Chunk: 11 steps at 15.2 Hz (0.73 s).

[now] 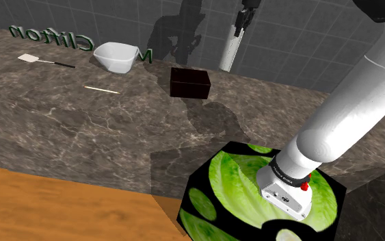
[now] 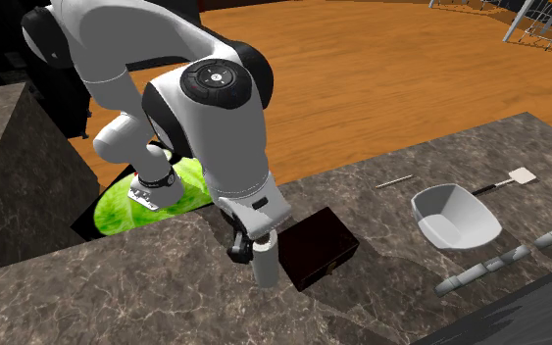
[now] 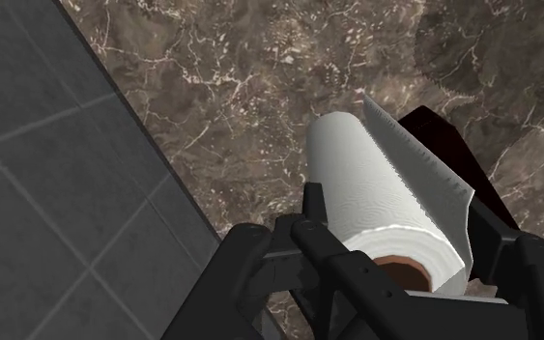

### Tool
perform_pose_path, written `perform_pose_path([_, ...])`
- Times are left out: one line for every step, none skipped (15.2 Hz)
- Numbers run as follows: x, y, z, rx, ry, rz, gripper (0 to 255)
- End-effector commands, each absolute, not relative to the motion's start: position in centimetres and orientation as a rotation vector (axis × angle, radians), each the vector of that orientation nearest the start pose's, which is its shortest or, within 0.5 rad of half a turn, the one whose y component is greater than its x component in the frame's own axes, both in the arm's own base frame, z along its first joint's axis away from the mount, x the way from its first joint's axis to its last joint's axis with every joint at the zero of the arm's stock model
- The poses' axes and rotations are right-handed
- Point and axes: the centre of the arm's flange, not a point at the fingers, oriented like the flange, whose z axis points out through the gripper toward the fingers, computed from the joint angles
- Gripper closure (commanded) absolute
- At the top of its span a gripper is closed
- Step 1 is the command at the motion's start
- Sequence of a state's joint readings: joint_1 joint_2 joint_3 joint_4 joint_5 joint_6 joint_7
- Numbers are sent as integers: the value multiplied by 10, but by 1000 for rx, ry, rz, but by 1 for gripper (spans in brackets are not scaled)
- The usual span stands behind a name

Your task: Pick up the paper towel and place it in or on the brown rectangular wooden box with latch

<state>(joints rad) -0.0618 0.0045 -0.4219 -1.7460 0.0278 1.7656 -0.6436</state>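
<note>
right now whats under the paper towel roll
Dark marbled counter lies below the paper towel roll; the dark box sits beside it, not under. The roll's bottom end is held above the counter, not touching it.

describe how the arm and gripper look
The arm is glossy white, built of fat rounded links with dark grey joint sections and a round dark cap carrying a small mark. A black ring with tiny white lettering and a red knob sit near its base. The gripper is all black, with angular fingers.
</note>
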Motion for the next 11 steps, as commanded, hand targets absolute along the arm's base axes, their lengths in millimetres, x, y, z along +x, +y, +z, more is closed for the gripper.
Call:
perform_pose_path([502, -260, 565, -3119, -242, -41, 255])
perform_pose_path([502, -260, 571, -3119, -242, -41, 255])
perform_pose_path([502, -260, 576, -3119, -242, -41, 255])
perform_pose_path([502, -260, 581, -3119, -242, -41, 255])
perform_pose_path([502, -260, 584, -3119, -242, -41, 255])
perform_pose_path([508, -250, 589, -3119, -242, -41, 255])
perform_pose_path([515, -240, 595, -3119, -242, -41, 255])
perform_pose_path([521, -230, 600, -3119, -242, -41, 255])
perform_pose_path([527, -219, 605, -3119, -242, -41, 255])
perform_pose_path([533, -209, 611, -3119, -242, -41, 255])
perform_pose_path([539, -199, 616, -3119, -242, -41, 255])
